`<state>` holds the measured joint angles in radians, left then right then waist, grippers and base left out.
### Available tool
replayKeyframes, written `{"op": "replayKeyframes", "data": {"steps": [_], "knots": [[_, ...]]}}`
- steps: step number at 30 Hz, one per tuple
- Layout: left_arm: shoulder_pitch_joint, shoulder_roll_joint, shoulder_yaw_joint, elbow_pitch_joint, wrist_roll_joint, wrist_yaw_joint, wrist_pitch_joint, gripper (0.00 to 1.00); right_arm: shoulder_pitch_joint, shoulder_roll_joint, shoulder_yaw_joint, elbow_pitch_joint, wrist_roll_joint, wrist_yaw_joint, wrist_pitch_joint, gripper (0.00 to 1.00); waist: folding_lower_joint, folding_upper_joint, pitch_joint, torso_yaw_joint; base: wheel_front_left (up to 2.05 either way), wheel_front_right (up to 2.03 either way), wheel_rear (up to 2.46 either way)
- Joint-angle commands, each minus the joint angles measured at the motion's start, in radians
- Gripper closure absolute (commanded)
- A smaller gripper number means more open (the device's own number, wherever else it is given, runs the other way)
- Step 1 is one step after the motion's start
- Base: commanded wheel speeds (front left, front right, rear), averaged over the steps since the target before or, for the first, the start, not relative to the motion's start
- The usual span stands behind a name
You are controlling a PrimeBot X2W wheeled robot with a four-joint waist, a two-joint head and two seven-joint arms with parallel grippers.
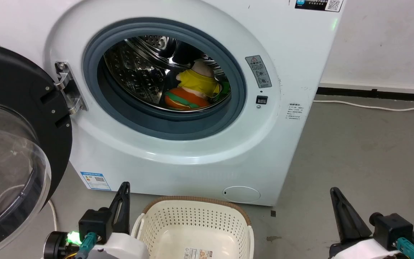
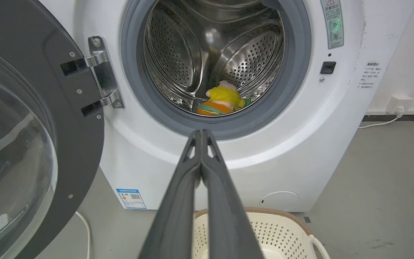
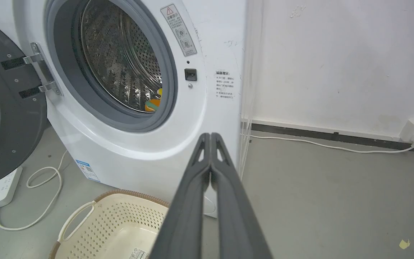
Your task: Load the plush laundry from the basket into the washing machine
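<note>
Plush laundry (image 1: 192, 91) inside washing machine (image 1: 178, 158) drum (image 1: 138, 72), door (image 1: 13, 108) open. Basket (image 1: 192, 219) on floor (image 1: 354, 151) below. Left fingers (image 2: 178, 201), right fingers (image 3: 189, 208) pressed together, empty.

**Robot body: dark fingers, black wrists, white shells**

Left gripper (image 1: 124, 186): long tapered dark grey fingers; triangular cutouts (image 2: 211, 151) near the tips; boxy black left wrist block (image 1: 92, 225); glowing green light (image 1: 73, 237); left teal connector (image 1: 89, 240); left white forearm shell (image 1: 124, 248). Right gripper (image 1: 333, 190): same dark fingers; right black wrist block (image 1: 395, 225); right teal connector (image 1: 406, 247); right white shell (image 1: 365, 250).
</note>
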<state>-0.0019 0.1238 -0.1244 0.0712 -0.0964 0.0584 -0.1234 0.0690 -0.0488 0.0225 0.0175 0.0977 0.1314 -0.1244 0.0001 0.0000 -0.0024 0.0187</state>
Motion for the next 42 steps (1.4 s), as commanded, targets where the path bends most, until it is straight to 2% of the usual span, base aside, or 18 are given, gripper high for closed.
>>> {"op": "replayKeyframes", "data": {"steps": [1,42], "knots": [[0.001,-0.005,0.006,-0.008,0.012,-0.004,0.004,1.00,-0.023,-0.001,-0.003,-0.007,-0.007,0.000,0.005,1.00,-0.0001,0.0000,0.000,0.000,0.00,0.00,0.00],[0.002,-0.053,0.089,-0.052,0.071,-0.042,0.088,1.00,-0.055,-0.001,-0.017,-0.014,-0.071,-0.001,0.089,1.00,-0.0001,0.0000,0.002,-0.013,0.00,0.00,0.00]]}}
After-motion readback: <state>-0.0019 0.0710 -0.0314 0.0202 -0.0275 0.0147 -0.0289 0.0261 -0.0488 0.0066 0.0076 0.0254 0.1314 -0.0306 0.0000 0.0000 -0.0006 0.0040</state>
